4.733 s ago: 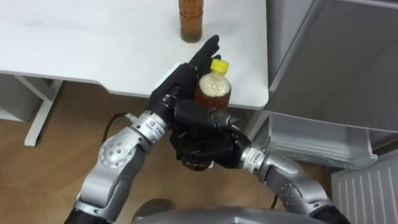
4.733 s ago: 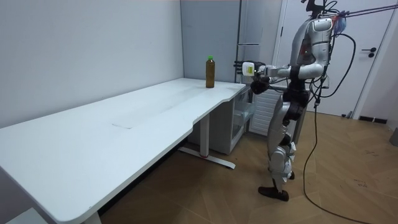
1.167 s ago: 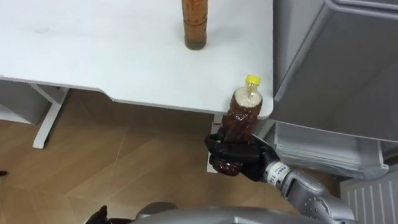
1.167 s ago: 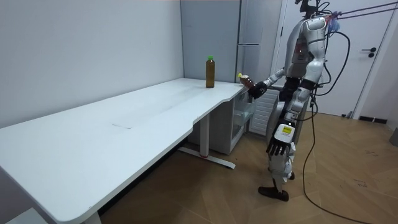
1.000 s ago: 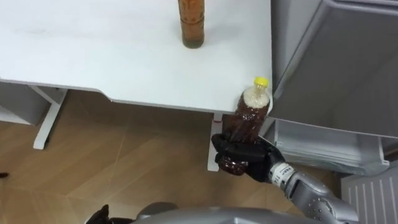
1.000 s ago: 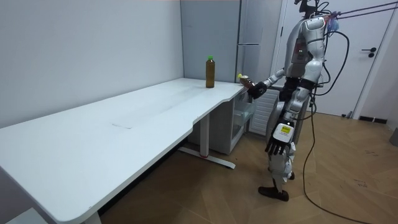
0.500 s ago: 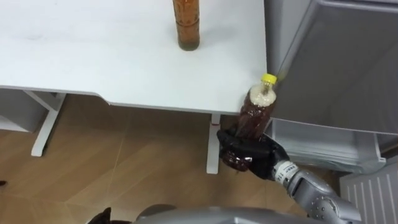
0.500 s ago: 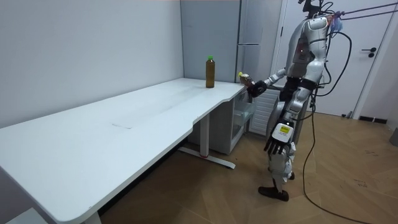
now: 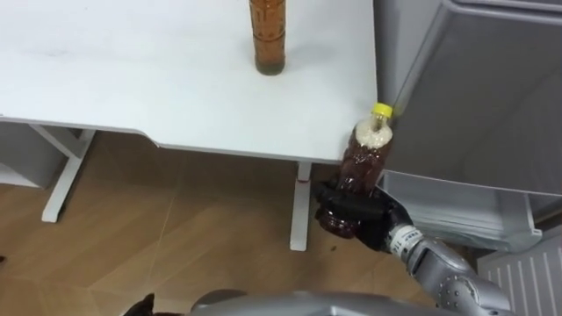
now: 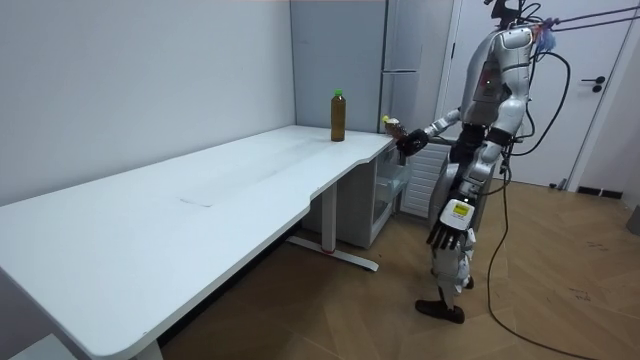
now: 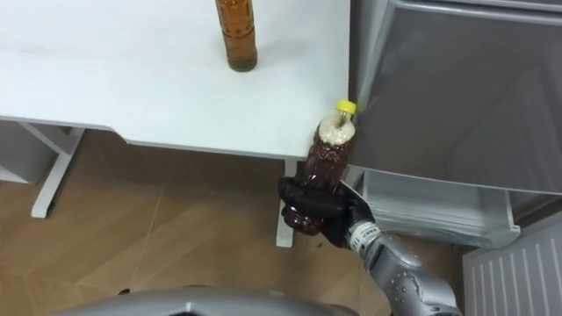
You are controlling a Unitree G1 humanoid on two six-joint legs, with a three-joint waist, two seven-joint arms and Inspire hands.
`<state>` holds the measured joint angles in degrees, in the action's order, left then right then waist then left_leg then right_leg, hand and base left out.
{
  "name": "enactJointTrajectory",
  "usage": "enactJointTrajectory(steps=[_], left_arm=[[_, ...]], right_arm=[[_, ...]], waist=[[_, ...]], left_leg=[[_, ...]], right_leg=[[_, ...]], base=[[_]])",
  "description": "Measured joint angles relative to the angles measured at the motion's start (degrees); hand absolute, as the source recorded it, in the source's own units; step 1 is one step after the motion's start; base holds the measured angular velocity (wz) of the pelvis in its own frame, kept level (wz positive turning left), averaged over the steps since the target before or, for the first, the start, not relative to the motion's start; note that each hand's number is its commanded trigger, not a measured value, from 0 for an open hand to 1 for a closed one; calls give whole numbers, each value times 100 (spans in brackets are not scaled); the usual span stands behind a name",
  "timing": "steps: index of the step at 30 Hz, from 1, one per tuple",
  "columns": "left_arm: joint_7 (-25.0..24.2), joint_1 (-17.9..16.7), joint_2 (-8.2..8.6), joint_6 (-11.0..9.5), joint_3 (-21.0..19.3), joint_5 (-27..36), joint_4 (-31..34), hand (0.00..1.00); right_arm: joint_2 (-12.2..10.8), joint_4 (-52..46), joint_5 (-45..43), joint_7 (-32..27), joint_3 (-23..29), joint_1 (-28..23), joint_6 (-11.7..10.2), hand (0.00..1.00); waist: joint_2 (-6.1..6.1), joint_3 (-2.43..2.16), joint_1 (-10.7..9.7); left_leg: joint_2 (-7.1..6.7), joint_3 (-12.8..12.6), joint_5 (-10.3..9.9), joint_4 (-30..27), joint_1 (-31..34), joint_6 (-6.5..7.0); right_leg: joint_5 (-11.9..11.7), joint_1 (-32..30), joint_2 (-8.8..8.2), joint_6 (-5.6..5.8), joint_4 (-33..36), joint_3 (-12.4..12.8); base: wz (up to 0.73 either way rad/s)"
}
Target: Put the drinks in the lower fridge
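Off the near right corner of the table (image 9: pixel 132 79), left eye view, the right hand (image 9: pixel 356 218) curls round the yellow-capped bottle (image 9: pixel 362 162), beside the fridge (image 9: pixel 474 96). Room view: the left hand (image 10: pixel 447 232) hangs low and slack.

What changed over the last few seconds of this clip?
The left hand let go of the yellow-capped bottle and dropped to the robot's side. The right hand, now gripping it alone, carried it right, toward the fridge. The other bottle stayed on the table.
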<state>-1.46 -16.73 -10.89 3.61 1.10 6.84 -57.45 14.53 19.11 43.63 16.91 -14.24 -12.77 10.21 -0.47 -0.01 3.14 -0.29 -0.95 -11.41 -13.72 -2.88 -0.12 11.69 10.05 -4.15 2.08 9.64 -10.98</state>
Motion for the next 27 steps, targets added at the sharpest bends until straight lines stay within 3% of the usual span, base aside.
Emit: enactJointTrajectory(steps=[7,9,13,16,21,23,27], left_arm=[[135,-304,83,11,-115,-775,1,0],[135,-427,142,12,-116,-853,-42,0],[126,-426,205,14,-115,-1026,-52,0],[102,-406,239,11,-153,-1130,-67,0],[132,-266,257,5,-225,-1134,-283,0],[165,-169,258,7,-204,-1111,-335,0],[284,-61,260,-22,-175,-1081,-335,0]], right_arm=[[-10,-341,-113,-491,40,-97,1,100],[-14,-423,-623,-800,48,-94,-2,100],[-14,-652,-1574,-1362,115,-115,-20,100],[-115,-791,-2800,-2003,192,-150,-96,100],[-163,-809,-5118,-3360,333,-206,-718,100],[-163,-809,-5616,-3838,504,-268,-985,100],[-308,-780,-6228,-5065,1095,-295,-1441,100]], waist=[[-47,8,-21],[-51,13,-149],[-66,23,-184],[-50,17,-202],[18,19,-311],[61,1,-325],[90,5,-372]], left_leg=[[-35,36,15,-12,12,24],[-63,80,8,-81,15,49],[-83,72,-24,-197,60,75],[-100,34,-3,-191,70,105],[-110,-73,29,-183,131,155],[-121,-94,34,-172,126,163],[-124,-148,39,-142,112,172]], right_leg=[[6,23,-34,9,5,-43],[7,74,-58,28,-7,-97],[32,74,-71,66,-9,-33],[31,3,-90,91,10,58],[-31,-112,-112,135,14,164],[-36,-127,-123,144,20,194],[-45,-143,-128,157,14,254]], base=[[4],[11],[0],[-10],[-10],[-9],[-6]])
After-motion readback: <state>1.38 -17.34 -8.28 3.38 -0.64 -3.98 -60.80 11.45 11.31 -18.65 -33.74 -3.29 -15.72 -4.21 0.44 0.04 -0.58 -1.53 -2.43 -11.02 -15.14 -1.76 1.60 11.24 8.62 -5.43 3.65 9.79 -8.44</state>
